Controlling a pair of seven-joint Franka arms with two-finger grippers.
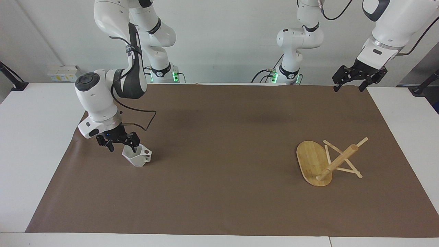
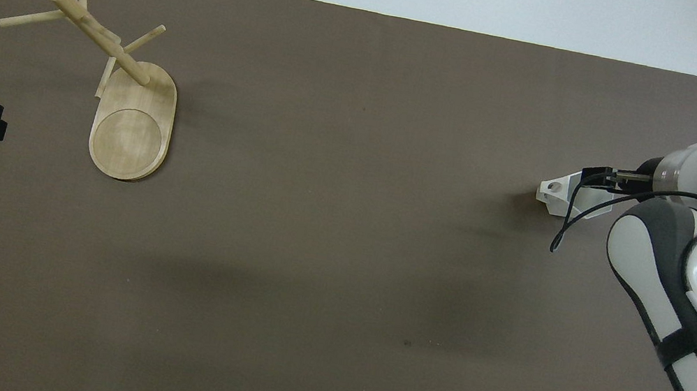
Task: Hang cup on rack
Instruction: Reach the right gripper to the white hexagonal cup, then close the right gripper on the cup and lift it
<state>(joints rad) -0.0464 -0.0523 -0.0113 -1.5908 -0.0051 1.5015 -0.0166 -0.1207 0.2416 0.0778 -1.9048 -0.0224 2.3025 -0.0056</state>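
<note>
My right hand [image 1: 121, 144] is low over the white cup [image 1: 138, 157], which stands on the brown mat [image 1: 219, 192] near the counter [image 1: 31, 137] edge at my right arm's end. My fingers are spread, both still above the cup's rim, not yet closed on it. The bamboo rack [image 1: 325, 161] stands upright near my left arm's end, well apart from the cup, with bare mat between them. My left hand [image 1: 358, 77] waits open above the mat's edge on its own side.

Matt brown mat [image 1: 219, 144]; pale wooden rack [image 1: 313, 161] (smooth grain); glossy white cup [image 1: 139, 157]
</note>
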